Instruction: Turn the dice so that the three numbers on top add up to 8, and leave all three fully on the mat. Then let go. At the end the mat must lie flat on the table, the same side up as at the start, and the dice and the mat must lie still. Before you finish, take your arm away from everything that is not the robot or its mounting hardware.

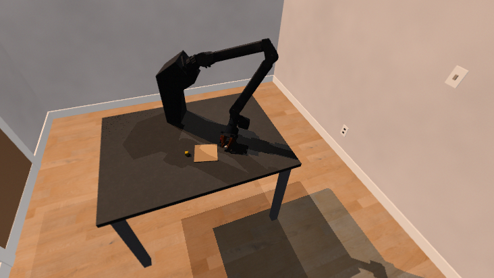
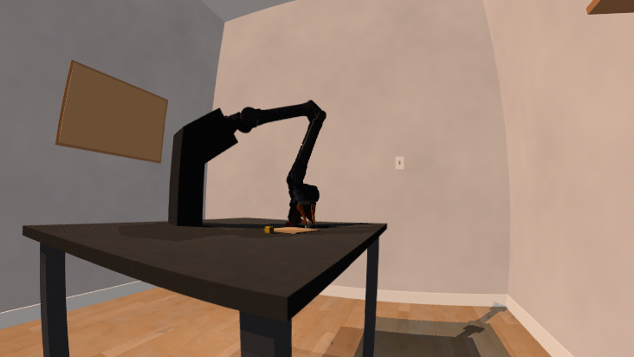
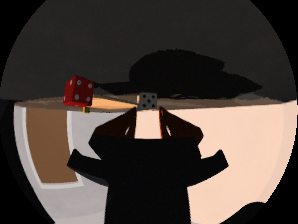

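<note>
On the right of the mat [image 1: 206, 155] [image 2: 294, 230] [image 3: 112, 103], the white die [image 1: 225, 147] [image 2: 305, 226] [image 3: 147, 101] lies between the parted fingers [image 1: 226, 146] [image 2: 309, 223], released; the yellow die [image 1: 186, 152] [image 2: 268, 229] [image 3: 86, 109] lies left of the mat, upon the surface [image 1: 138, 186] [image 2: 177, 255] [image 3: 150, 30]. The red die [image 2: 290, 223] [image 3: 78, 91] is also off the mat.

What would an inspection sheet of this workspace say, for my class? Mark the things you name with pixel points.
Surface: dark table [image 1: 138, 186] [image 2: 155, 248] [image 3: 150, 30], shadowed in places.
Job's things: tan mat [image 1: 204, 155] [image 2: 293, 230] [image 3: 112, 103] flat; yellow die [image 1: 187, 152] [image 2: 268, 230] [image 3: 86, 110], red die [image 3: 78, 91] and grey die [image 1: 225, 146] [image 2: 306, 226] [image 3: 147, 101] all off it.
Clutter: nothing seen.
Gripper [image 1: 227, 146] [image 2: 309, 223] [image 3: 147, 110]: open, fingertips near the grey die, holding nothing.
Cables: nothing seen.
Surroundings: plain walls [image 1: 380, 51] [image 2: 354, 88], wooden floor [image 1: 165, 235] [image 2: 177, 314].
</note>
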You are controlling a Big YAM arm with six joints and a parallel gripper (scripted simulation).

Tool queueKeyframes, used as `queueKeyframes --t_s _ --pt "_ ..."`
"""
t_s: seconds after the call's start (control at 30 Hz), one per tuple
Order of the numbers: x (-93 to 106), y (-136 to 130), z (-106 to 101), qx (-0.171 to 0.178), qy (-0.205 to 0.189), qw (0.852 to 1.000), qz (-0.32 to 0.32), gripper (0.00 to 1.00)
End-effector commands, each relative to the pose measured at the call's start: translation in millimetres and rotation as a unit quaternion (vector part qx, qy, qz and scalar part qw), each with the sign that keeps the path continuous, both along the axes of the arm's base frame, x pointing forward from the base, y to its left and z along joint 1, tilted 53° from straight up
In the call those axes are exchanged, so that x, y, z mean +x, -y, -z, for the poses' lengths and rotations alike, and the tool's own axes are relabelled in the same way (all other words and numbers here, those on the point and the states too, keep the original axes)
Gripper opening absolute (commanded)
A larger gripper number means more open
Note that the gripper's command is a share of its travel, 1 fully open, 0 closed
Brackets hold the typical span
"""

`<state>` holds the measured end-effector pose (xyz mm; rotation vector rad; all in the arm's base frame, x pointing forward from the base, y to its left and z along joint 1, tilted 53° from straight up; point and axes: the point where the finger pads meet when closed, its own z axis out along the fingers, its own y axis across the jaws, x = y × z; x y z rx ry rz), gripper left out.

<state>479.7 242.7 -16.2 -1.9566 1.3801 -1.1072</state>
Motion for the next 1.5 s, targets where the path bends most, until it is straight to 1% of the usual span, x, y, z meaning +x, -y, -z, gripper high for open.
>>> queueKeyframes --t_s 0.0,0.53,0.6,0.63,1.03,1.1,1.13,1.17,1.2,1.23,1.27,1.3,1.37,1.47 --pt "-3.3 -8.9 1.7 0.003 0.002 1.000 -0.006 0.34" --pt "-4.1 -8.4 0.6 0.004 0.002 1.000 -0.005 0.34" --pt "-9.2 -5.3 -6.0 0.005 0.003 1.000 -0.004 0.34" --pt "-15.6 -1.2 -3.4 0.000 -0.003 1.000 -0.004 0.34" --pt "-48.3 -2.1 -23.9 0.000 -0.003 1.000 -0.004 0.34" --pt "-48.3 -2.1 -23.9 0.000 -0.003 1.000 -0.004 0.34" --pt "-48.4 -3.8 -13.7 -0.007 -0.011 1.000 -0.004 0.34" --pt "-53.4 -0.7 -13.4 -0.009 -0.013 1.000 -0.004 0.34" --pt "-53.7 -1.7 -23.4 -0.003 -0.006 1.000 -0.004 0.34" --pt "-53.7 -2.4 -27.4 0.000 -0.003 1.000 -0.004 0.34" --pt "-53.9 -2.8 -27.9 0.000 -0.003 1.000 -0.004 0.34" --pt "-49.2 -7.2 -30.0 0.004 0.001 1.000 -0.004 0.34" --pt "-46.6 -9.7 -25.3 0.004 0.000 1.000 -0.005 0.34" --pt "-54.5 -2.1 -30.2 -0.001 -0.001 1.000 -0.008 0.34"
